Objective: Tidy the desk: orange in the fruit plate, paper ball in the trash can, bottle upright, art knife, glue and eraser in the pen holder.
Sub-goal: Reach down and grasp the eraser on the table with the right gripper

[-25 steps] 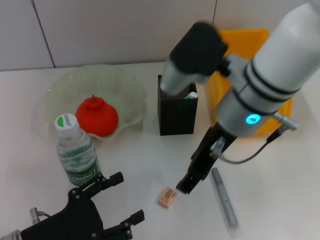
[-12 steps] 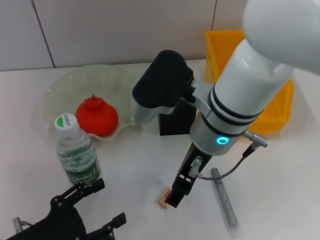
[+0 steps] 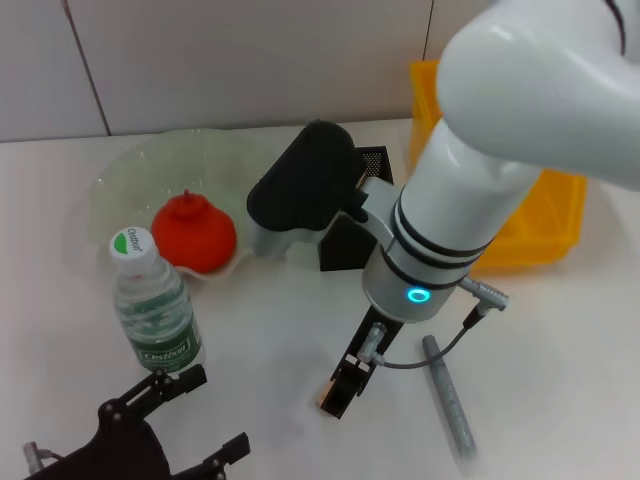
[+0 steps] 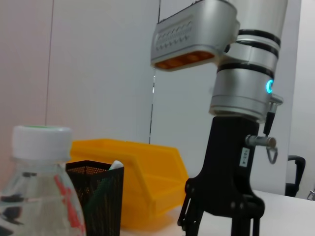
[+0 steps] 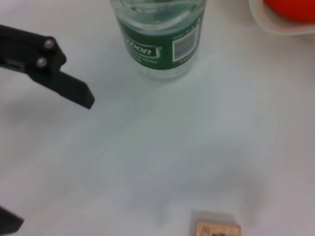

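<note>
Eraser [image 3: 326, 402] lies flat on the counter [image 3: 560, 350], in front of the pen holder [image 3: 345, 240] and beside the art knife [image 3: 448, 405]; the right tool [image 3: 342, 390] stands directly over it, fingertips at its edge, apparently positioned for a top-down pick; its fingers are apart; the left tool [image 3: 175, 420] rests spread open and empty near the upright bottle [image 3: 152, 305]; the orange [image 3: 193, 233] sits in the fruit plate [image 3: 130, 180].
</note>
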